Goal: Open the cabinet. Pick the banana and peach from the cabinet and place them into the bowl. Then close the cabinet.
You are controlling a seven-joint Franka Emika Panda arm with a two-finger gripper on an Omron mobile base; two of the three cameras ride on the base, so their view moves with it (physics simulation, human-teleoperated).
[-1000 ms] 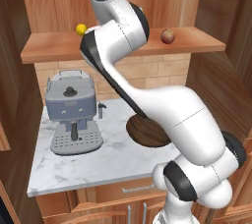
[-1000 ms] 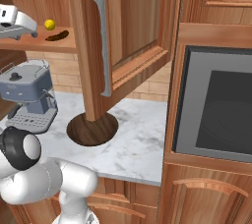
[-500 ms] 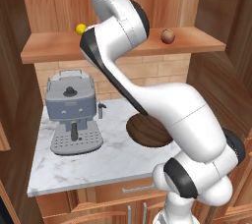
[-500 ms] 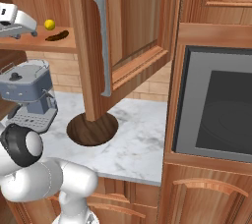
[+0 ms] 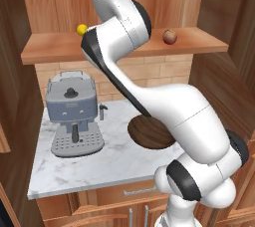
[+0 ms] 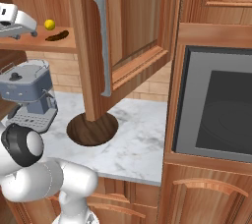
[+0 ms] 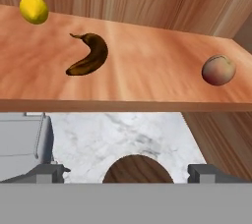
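Observation:
The cabinet (image 6: 133, 31) stands open, its shelf (image 7: 147, 66) bare wood. On the shelf lie a dark brown curved banana (image 7: 88, 55) (image 6: 56, 36) at the left and a round reddish peach (image 7: 218, 70) (image 5: 170, 36) at the right. My gripper (image 7: 127, 171) is open and empty. It hovers in front of the shelf edge, higher than it and between the two fruits, touching neither. The dark wooden bowl (image 6: 92, 128) (image 5: 149, 132) (image 7: 138, 169) sits on the marble counter below, partly hidden by my arm in the left base view.
A small yellow fruit (image 7: 34, 9) (image 5: 81, 29) lies at the shelf's back left, beyond the banana. A grey coffee machine (image 5: 72, 114) stands left of the bowl. The open door with its silver bar handle (image 6: 103, 46) juts out over the bowl. An oven (image 6: 216, 105) is at the right.
The arm has crept up very slightly; the fruits, bowl and doors have not moved.

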